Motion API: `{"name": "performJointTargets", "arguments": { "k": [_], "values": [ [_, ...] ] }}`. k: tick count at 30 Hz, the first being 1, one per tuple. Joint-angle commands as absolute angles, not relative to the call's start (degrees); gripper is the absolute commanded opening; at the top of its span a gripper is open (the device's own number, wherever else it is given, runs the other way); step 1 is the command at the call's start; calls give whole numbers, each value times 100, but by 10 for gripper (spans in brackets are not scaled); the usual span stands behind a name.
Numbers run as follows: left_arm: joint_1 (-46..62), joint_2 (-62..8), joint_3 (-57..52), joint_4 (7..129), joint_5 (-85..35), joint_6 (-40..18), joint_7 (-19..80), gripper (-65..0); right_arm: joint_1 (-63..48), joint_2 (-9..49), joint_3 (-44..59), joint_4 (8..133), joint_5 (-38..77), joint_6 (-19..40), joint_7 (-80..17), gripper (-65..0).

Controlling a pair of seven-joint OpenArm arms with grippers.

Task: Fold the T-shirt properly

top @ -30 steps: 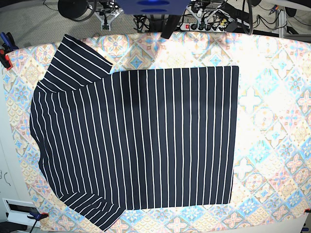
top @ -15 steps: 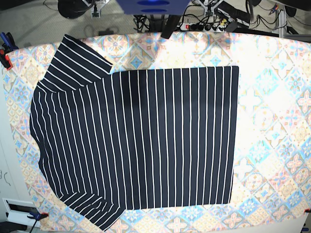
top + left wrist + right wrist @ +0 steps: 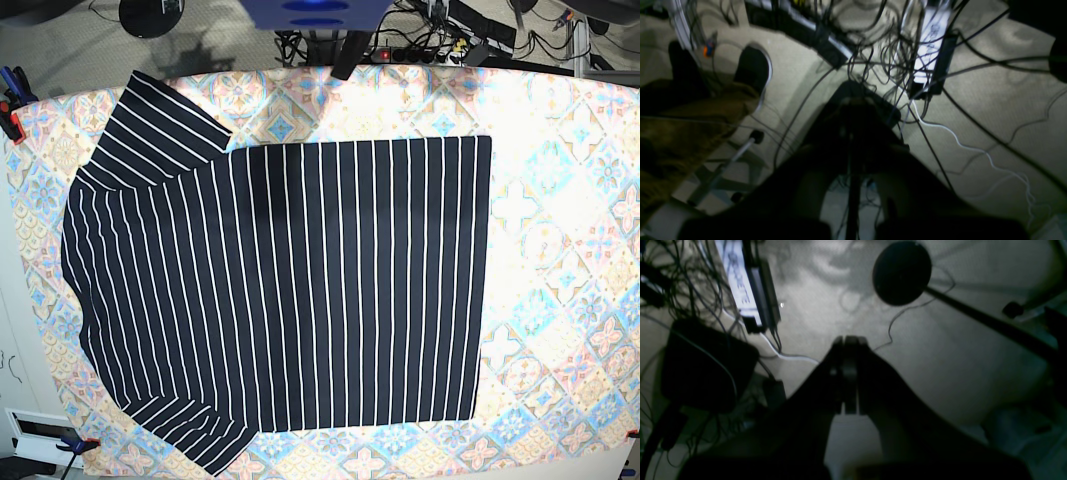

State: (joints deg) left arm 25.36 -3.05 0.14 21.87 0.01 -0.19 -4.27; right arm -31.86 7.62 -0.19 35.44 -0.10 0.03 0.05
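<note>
While my right gripper [image 3: 848, 340] and left gripper [image 3: 850, 106] both hang pinched closed on nothing above the cabled floor [image 3: 940, 356], I see the T-shirt [image 3: 300, 280] spread flat, unfolded, sleeves out, across the patterned tablecloth [image 3: 560, 260].
</note>
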Motion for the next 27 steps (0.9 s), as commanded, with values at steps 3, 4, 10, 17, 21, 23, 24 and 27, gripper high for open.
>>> {"name": "performJointTargets", "arguments": {
  "k": [3, 4, 10, 17, 21, 23, 24, 27],
  "values": [
    [2782, -321, 22, 2185, 13, -4, -796, -650, -3503, 963, 4, 3820, -31, -31, 40, -650],
    [2826, -321, 22, 2185, 13, -4, -936, -650, -3556, 971, 4, 3943, -31, -31, 40, -650],
    [3020, -330, 22, 2185, 22, -4, -1727, -650, -3899, 1138, 13, 4602, -13, -40, 40, -650],
    [3187, -330, 31, 2624, 31, -4, -2396, -650, -4224, 1147, 13, 5490, -13, -40, 40, -650],
    [3626, -338, 40, 3987, 31, 4, -2396, -650, -4259, 1138, 13, 5815, -13, -40, 40, -650],
    [3820, -330, 40, 4664, 40, 4, -2325, -650, -4259, 1138, 13, 5912, -13, -40, 40, -650],
    [3916, -321, 40, 4971, 40, 4, -2211, -650, -4259, 1138, 13, 5982, -13, -40, 40, -650],
    [4233, -338, 40, 6009, 40, 4, -1701, -650, -4295, 1138, 13, 6229, -13, -40, 40, -650]
  ]
}}
